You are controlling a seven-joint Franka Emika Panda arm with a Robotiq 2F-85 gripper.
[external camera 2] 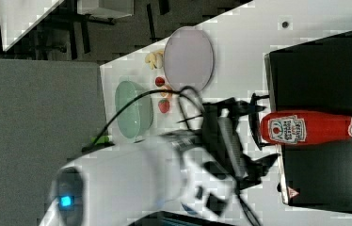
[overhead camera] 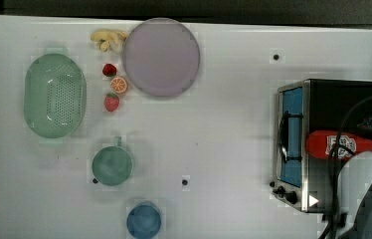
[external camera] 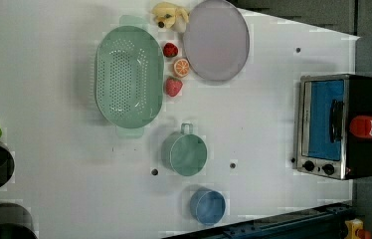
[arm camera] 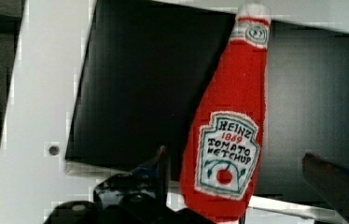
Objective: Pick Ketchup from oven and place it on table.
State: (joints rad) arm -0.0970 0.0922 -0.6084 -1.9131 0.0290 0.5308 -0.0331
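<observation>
The Ketchup is seen lying on the black top of the oven (not inside it), not yet lifted. The fingers are spread apart, not yet around its base; grasping, lifting and placing on the worktop remain.

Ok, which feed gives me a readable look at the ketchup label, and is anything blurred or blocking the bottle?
Wrist view: Ketchup label readable, gripper fingers dark at the frame edge. Right view: label visible but the arm in front is smeared. Top view: a cable crosses the bottle on the oven.
</observation>
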